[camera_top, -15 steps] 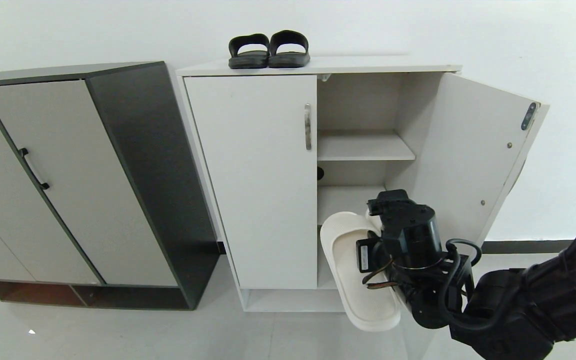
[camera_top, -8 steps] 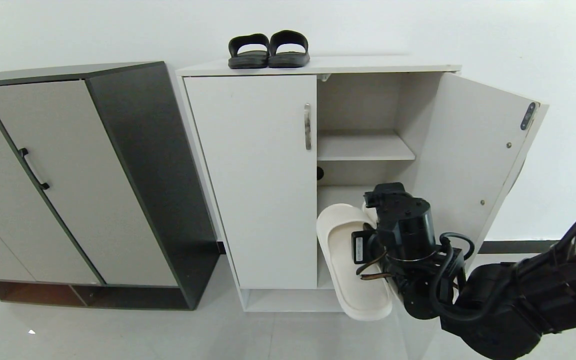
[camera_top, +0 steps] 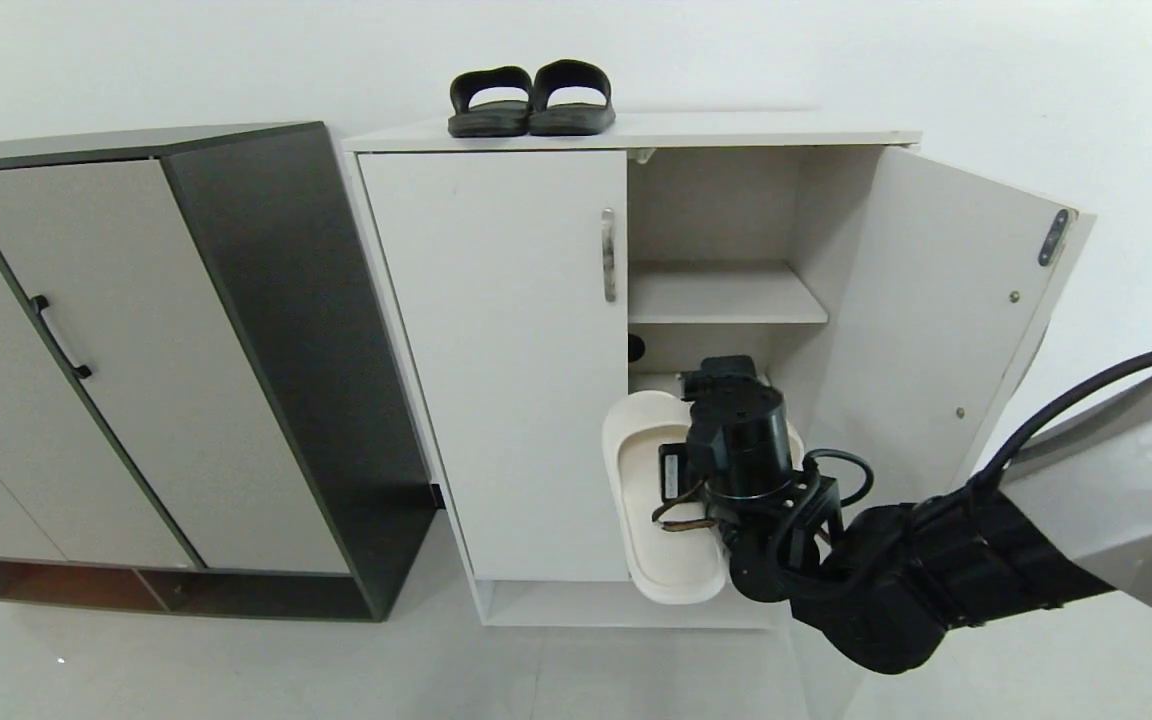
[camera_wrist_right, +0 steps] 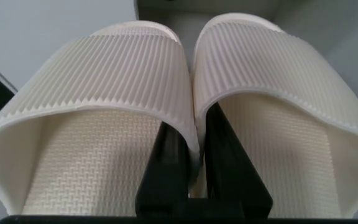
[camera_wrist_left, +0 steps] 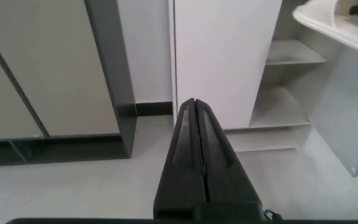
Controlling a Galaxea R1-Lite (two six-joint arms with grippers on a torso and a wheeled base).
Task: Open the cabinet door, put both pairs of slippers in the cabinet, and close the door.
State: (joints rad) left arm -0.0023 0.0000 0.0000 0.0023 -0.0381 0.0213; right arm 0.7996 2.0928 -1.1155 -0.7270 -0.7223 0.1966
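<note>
The white cabinet has its right door swung open and its left door shut. My right gripper is shut on the pair of white slippers, toes pointing into the lower compartment at the opening. In the right wrist view the fingers pinch the two inner edges of the white slippers together. A pair of black slippers rests on the cabinet top. My left gripper is shut and holds nothing, hanging low above the floor, facing the white cabinet.
A dark grey cabinet with a shut door stands to the left of the white one. Inside the open half, a shelf divides the upper and lower space. The floor in front is bare.
My right arm has carried the white slippers forward and left, from in front of the cabinet to the opening of the lower compartment. The head view shifted slightly.
</note>
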